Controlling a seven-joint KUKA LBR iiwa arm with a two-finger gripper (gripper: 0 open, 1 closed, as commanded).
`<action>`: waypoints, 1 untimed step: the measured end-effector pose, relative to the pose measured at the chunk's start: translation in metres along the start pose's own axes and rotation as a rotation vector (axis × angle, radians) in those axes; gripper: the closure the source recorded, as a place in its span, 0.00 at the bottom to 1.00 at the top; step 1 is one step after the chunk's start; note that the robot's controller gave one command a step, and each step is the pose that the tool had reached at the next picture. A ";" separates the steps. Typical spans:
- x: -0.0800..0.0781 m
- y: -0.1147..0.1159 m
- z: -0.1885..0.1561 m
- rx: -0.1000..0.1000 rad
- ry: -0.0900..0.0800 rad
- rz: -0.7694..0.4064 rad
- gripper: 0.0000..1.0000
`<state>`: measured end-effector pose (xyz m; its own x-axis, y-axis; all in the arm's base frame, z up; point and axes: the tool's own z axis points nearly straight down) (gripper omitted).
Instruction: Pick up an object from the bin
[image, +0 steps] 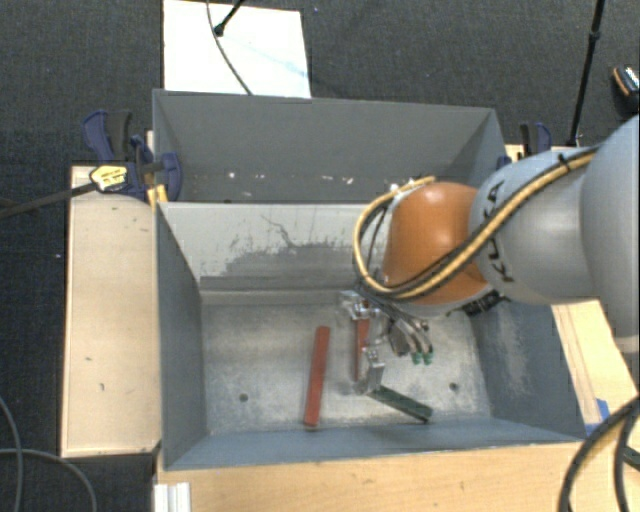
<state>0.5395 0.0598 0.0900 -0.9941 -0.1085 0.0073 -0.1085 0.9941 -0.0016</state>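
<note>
Camera view: gripper (371, 378) by dark strip (404, 404) (thin, flat).

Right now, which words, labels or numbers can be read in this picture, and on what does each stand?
"KUKA": dark letters on the grey arm, partly crossed by cables.
Red stick and dark pen: no readable text.
</note>
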 end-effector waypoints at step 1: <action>-0.011 -0.090 0.018 0.003 -0.011 -0.002 0.00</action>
<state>0.5599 -0.0284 0.0723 -0.9939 -0.1106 -0.0039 -0.1106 0.9939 -0.0044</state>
